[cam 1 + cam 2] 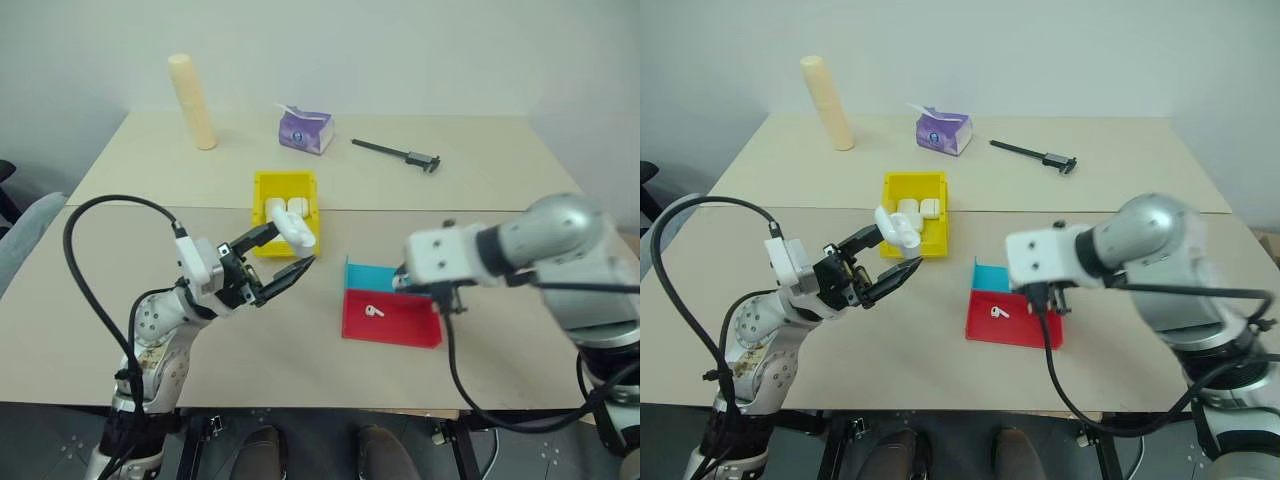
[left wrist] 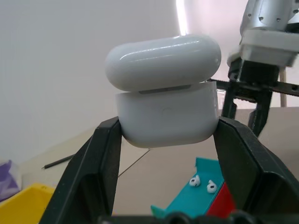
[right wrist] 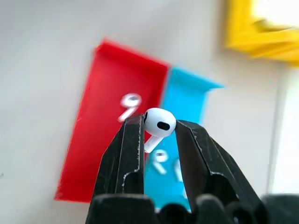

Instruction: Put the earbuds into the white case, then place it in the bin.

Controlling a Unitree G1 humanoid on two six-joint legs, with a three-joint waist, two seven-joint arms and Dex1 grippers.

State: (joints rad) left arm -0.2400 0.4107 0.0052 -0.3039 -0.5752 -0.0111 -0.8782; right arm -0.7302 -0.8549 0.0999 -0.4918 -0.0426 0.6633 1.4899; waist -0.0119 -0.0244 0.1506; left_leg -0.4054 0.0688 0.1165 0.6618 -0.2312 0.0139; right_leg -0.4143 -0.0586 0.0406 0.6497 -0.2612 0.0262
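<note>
Glossy white plastic — the case and earbud; matt plastic bin and red tray; smooth matt worktop.

Bare table is lying open at lower centre; the yellow bin and red tray are crowding the middle.

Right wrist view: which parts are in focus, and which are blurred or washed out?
Right wrist view: the earbud in the right gripper is sharp; the red tray and teal tray behind are soft, and the bin is overexposed inside. Left wrist view: the white case carries window glare.
</note>
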